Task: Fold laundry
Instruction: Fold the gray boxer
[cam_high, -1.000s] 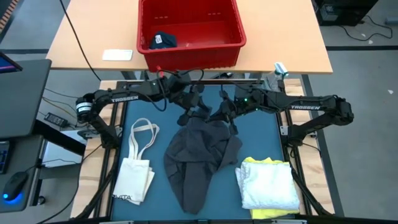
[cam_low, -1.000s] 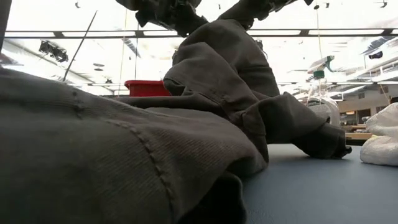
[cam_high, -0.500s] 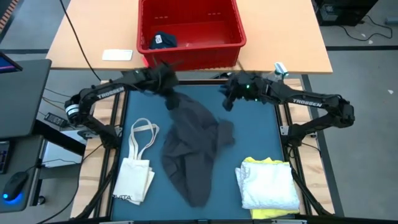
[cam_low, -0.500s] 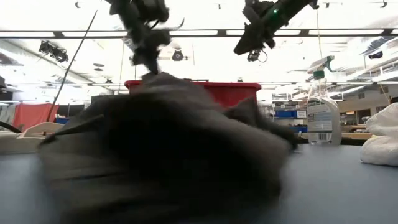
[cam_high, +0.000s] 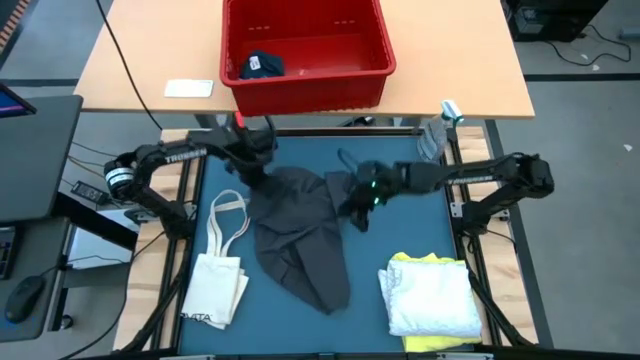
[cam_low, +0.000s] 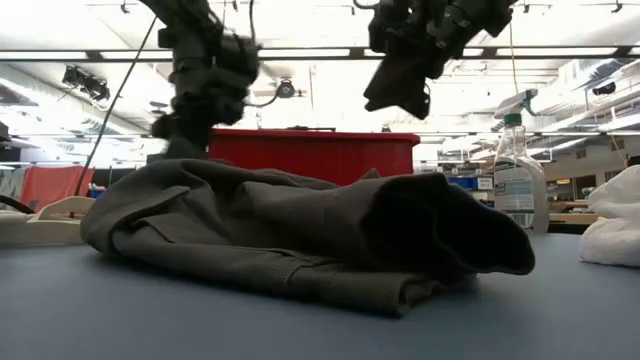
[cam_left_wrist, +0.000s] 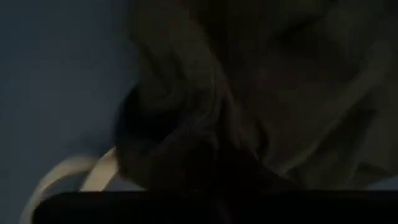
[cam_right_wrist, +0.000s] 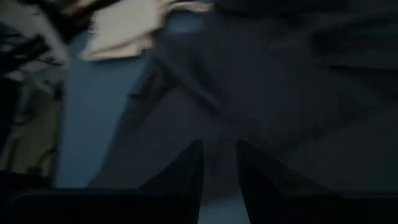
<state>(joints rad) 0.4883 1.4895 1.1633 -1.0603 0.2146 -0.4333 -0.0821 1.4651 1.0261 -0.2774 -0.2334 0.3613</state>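
Rumpled dark grey garment (cam_low: 300, 240) before red bin (cam_low: 310, 155).

The table (cam_high: 420, 225) has a blue top. A large dark grey garment (cam_high: 300, 235) lies crumpled across its middle, reaching toward the near edge. A cream tote bag (cam_high: 215, 280) lies flat by the left edge, handles pointing to the far side. A white garment (cam_high: 432, 300) sits on a yellow garment (cam_high: 425, 343) in the near right corner.
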